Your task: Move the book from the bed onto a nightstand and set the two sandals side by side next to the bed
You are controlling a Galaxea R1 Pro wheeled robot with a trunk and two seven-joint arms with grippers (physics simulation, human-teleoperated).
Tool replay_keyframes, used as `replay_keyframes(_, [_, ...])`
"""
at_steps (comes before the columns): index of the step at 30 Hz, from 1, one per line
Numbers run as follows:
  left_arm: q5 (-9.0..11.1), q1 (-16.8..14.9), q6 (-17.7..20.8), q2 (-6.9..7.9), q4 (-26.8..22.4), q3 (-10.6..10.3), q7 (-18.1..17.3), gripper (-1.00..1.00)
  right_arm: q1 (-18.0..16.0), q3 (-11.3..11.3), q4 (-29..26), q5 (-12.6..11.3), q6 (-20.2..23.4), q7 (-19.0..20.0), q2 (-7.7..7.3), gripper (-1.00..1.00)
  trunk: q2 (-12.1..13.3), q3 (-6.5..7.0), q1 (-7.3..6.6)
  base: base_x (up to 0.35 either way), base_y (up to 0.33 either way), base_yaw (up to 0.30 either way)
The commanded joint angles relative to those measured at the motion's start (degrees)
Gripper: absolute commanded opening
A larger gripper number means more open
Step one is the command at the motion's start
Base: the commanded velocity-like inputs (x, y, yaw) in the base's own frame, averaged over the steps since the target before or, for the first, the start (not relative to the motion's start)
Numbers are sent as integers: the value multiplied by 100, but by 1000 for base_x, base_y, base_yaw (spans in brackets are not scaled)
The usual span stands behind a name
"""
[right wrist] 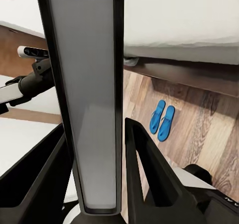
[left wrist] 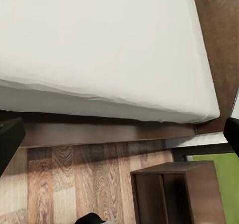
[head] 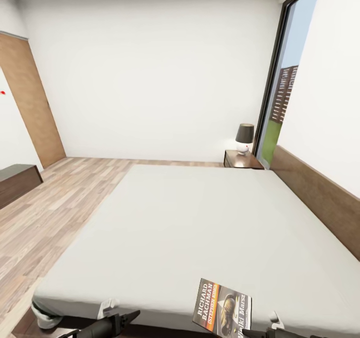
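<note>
The thin Richard Bachman paperback book (head: 222, 309) stands tilted at the near edge of the pale grey mattress of the dark-framed bed (head: 190, 223), apparently pinched in the right fingers, though I cannot tell; the left fingers' state is equally unclear. Bright blue sandals (right wrist: 163, 119) lie paired beside the bed. The far reddish-brown nightstand (head: 242, 159) carries a lamp (head: 244, 137): a careless placement could knock it
</note>
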Motion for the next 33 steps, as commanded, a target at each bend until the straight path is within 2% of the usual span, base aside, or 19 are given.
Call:
replay_keyframes(1, [58, -4, 36, 4, -2, -41, -14, 100, -4, 47, -2, -60, 63, 14, -5, -100, -5, 2, 1, 0, 0, 0])
replay_keyframes(8, [58, -4, 36, 4, -3, -41, -14, 100, -4, 48, -3, -60, 63, 13, -5, -100, -5, 45, 1, 0, 0, 0])
replay_keyframes(33, [58, -4, 36, 4, -1, -41, -14, 100, -4, 50, -2, -60, 63, 5, -5, -100, -5, 50, 1, 0, 0, 0])
